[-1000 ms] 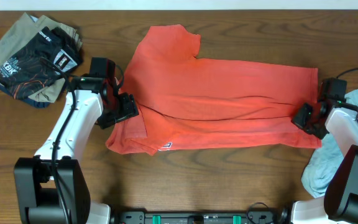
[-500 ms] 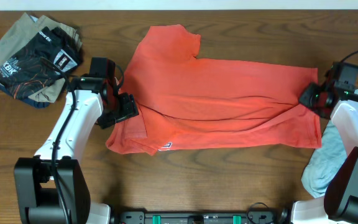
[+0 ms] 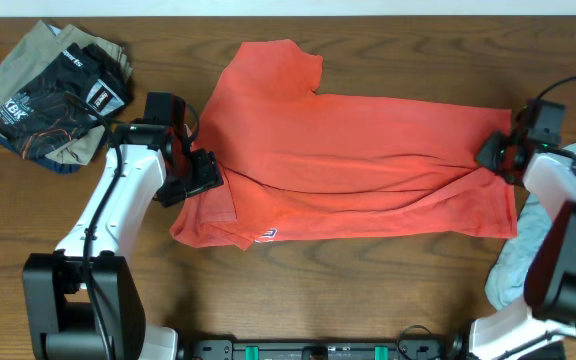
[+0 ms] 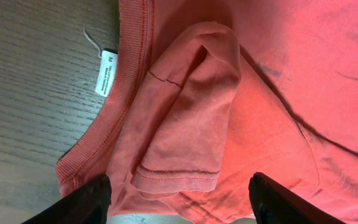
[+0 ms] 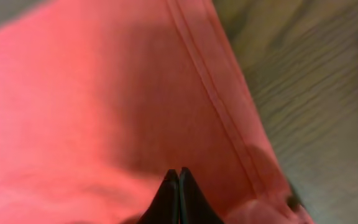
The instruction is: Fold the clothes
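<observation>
The coral-red T-shirt [image 3: 358, 160] lies spread across the table, folded lengthwise, with one sleeve at the top left. My left gripper [image 3: 200, 175] is open at its left edge; in the left wrist view its fingers [image 4: 179, 193] straddle a folded sleeve [image 4: 191, 118] beside the collar and its white label [image 4: 105, 71]. My right gripper [image 3: 495, 155] is shut at the shirt's right edge, apparently pinching the top layer near the hem [image 5: 213, 99], fingertips [image 5: 179, 171] pressed together. The pale blue-grey garment [image 3: 523, 265] lies at the far right under my right arm.
A pile of folded dark and khaki clothes [image 3: 53, 95] sits at the table's back left corner. Bare wooden table [image 3: 368, 290] shows in front of the shirt. The table's right edge is close to my right arm.
My right gripper has moved from the shirt's lower right edge up toward the back, and the top layer's right end went with it. The left arm has not moved.
</observation>
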